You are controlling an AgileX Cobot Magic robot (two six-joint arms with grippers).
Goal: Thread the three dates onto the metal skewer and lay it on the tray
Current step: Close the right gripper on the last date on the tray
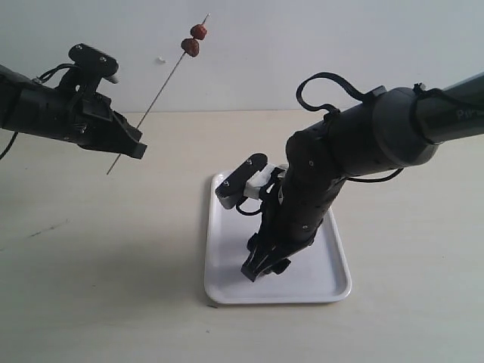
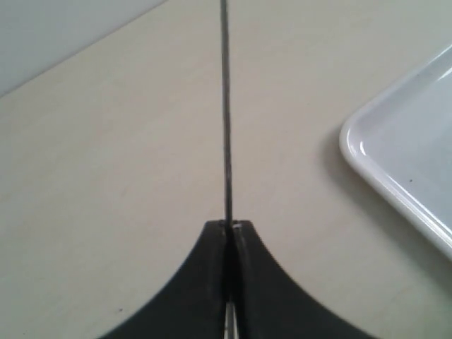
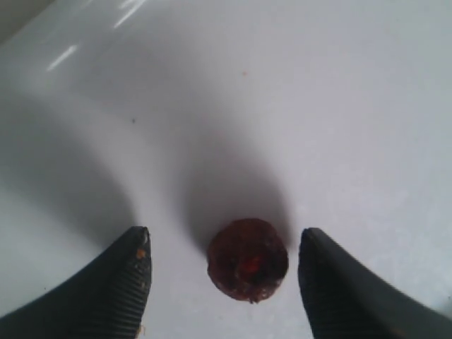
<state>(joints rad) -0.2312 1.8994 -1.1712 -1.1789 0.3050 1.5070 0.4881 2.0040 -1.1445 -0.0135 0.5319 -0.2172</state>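
Observation:
My left gripper (image 1: pixel 134 148) is shut on the metal skewer (image 1: pixel 155 96), holding it slanted up and away above the table; the thin rod (image 2: pixel 226 106) runs straight out from the closed jaws (image 2: pixel 230 224). Two dates (image 1: pixel 193 40) are threaded near the skewer's upper end. The third date (image 3: pixel 248 259) lies on the white tray (image 1: pixel 227 283), between the fingers of my open right gripper (image 3: pixel 226 263), a clear gap on each side. In the exterior view my right gripper (image 1: pixel 261 270) points down onto the tray and hides that date.
The tray's rounded corner (image 2: pixel 395 162) shows in the left wrist view, apart from the skewer. The beige table (image 1: pixel 98 265) spreads around the tray. A pale wall (image 1: pixel 302 45) stands behind the table.

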